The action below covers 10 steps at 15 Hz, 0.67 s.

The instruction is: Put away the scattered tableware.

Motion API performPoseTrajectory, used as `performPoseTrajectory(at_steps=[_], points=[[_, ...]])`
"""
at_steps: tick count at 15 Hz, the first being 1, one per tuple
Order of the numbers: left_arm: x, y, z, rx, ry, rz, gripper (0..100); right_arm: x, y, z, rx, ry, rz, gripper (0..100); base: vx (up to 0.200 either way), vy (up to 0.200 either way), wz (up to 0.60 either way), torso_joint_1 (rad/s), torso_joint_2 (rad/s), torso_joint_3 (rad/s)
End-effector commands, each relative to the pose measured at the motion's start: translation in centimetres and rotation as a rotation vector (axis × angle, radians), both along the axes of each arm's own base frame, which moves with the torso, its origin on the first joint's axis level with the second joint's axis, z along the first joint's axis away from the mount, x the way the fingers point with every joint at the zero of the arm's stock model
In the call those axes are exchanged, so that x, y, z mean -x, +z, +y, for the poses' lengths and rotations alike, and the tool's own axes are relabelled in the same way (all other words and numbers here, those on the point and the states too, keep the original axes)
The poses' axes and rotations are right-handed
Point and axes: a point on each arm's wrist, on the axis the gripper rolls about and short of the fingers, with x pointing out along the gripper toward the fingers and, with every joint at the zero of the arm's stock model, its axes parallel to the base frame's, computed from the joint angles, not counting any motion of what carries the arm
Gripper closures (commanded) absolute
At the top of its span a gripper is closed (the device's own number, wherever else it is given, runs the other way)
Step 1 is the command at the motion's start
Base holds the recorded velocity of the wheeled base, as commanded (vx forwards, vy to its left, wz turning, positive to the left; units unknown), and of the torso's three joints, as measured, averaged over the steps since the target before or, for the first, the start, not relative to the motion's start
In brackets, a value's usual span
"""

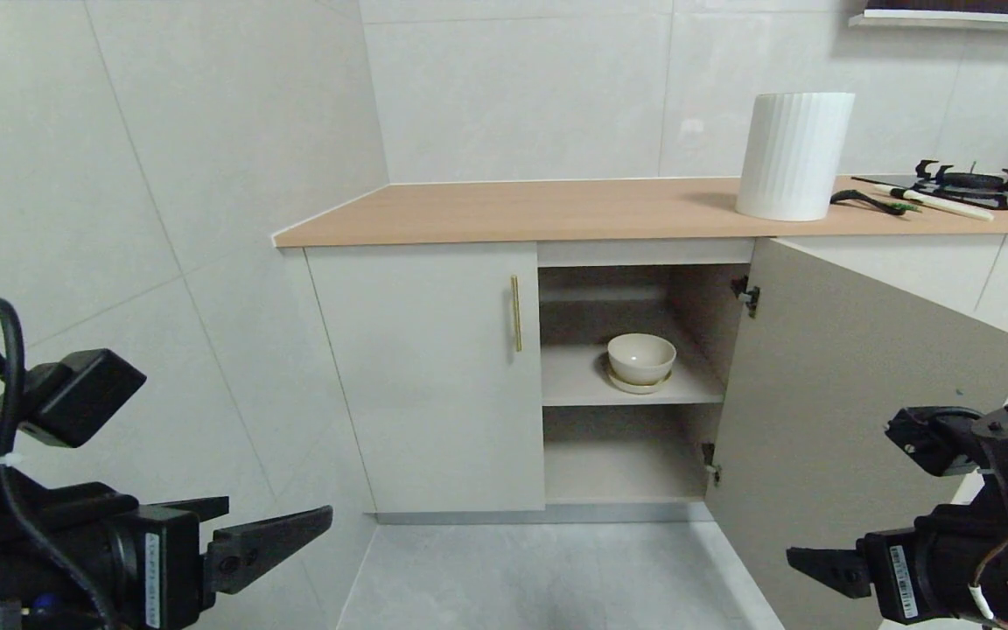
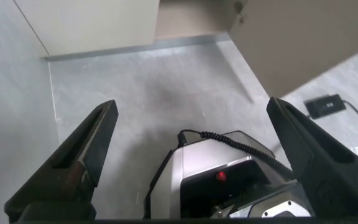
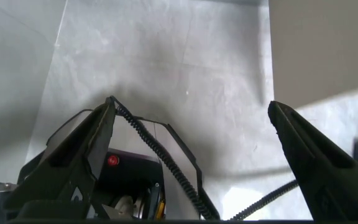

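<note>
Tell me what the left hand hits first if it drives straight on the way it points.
Probably the floor, or the grey strip under the closed cabinet door: the left hand, open and empty, aims low across bare floor toward it. Depth is unclear, so I cannot say which.

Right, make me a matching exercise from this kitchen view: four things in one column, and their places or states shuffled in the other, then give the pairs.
Column one
1. bowl
2. white ribbed container
3. left cabinet door
4. right cabinet door

Column two
A. swung open
B. standing on the countertop
C. shut
D. on a plate on the cabinet shelf

Pairs: 1-D, 2-B, 3-C, 4-A
</note>
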Motion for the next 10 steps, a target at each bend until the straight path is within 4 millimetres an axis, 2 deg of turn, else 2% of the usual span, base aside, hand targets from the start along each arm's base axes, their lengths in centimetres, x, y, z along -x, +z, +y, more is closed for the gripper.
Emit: performPoseTrajectory(at_steps=[1,10], points=[[-0.06,-0.09,-0.04,-0.003,0.0,0.004,0,-0.06,-0.14,0.04,0.003,0.0,0.006,0,0.0,0.0,0.0,0.0,0.0,0.0],[0.02,-0.2,0.01,-0.006,-0.002,0.005,0,0.11,-0.12,-0.04,0.005,0.0,0.003,0,0.0,0.0,0.0,0.0,0.0,0.0]])
